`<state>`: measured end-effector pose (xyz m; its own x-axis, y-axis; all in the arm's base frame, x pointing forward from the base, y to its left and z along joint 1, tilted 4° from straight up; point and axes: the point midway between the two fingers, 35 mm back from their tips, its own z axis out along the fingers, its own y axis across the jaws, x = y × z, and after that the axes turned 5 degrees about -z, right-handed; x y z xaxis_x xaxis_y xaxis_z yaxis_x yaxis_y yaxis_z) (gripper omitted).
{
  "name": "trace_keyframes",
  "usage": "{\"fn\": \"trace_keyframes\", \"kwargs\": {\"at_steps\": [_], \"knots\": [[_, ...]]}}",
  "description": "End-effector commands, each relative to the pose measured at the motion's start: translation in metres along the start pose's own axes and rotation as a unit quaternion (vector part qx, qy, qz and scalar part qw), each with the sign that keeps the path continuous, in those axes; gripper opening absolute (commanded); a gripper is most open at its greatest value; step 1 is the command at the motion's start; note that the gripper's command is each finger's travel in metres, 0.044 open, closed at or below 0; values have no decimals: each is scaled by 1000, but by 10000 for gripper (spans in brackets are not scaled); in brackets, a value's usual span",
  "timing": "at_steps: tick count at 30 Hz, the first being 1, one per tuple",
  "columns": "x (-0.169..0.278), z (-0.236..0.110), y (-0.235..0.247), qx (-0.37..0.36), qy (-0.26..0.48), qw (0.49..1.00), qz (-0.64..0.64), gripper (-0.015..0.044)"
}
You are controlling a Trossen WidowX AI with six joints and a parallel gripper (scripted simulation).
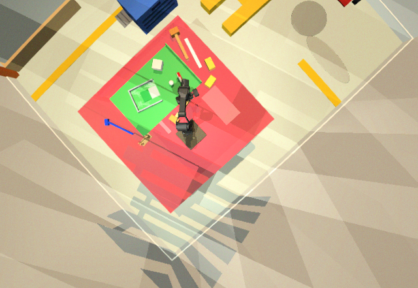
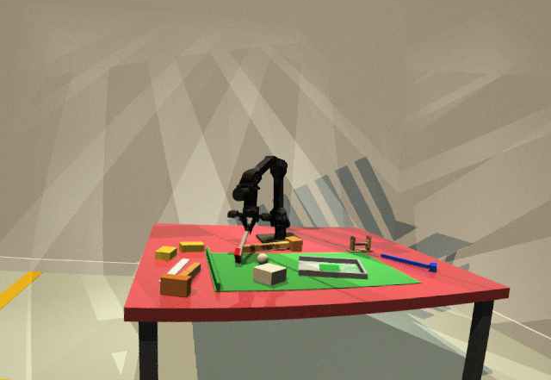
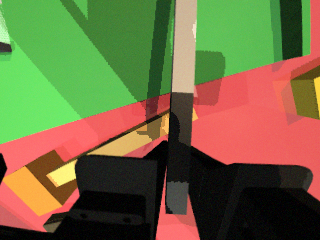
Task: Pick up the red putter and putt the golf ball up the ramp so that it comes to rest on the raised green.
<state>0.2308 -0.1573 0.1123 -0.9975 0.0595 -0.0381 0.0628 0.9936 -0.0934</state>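
My gripper (image 1: 185, 83) (image 2: 249, 228) (image 3: 173, 145) is shut on the pale shaft of the red putter (image 1: 179, 76) (image 2: 239, 253) (image 3: 184, 45). The putter hangs tilted, its red head low over the green mat (image 1: 148, 116) (image 2: 240, 277) (image 3: 50, 75) near the mat's edge. The white golf ball (image 1: 171, 82) (image 2: 263, 258) lies on the mat just beside the putter head, on the side toward the raised green. The raised green, with a grey frame (image 1: 133, 100) (image 2: 331, 274) and a pale ramp, sits farther along the mat. The ball is hidden in the wrist view.
A beige block (image 1: 157, 64) (image 2: 269, 274) stands on the mat near the ball. A wooden mallet (image 1: 178, 42) (image 2: 177, 283), a white bar (image 1: 192, 52) (image 2: 177, 266) and yellow blocks (image 1: 209, 63) (image 2: 165, 252) lie off the mat. A blue putter (image 1: 119, 127) (image 2: 409, 262) lies beyond the raised green.
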Motion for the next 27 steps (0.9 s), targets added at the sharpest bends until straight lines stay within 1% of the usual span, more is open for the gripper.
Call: {"fn": "trace_keyframes", "kwargs": {"at_steps": [1, 8, 10, 16, 27], "knots": [[-7, -1, 27, -3, -2, 1000, -6, 0], [-12, -2, 115, -8, -4, 1000, -8, 0], [-10, -3, 130, -8, -5, 1000, -8, 0], [-10, -10, 132, -9, -5, 1000, -8, 0], [-10, -60, 131, -9, -5, 1000, -8, 0]]}}
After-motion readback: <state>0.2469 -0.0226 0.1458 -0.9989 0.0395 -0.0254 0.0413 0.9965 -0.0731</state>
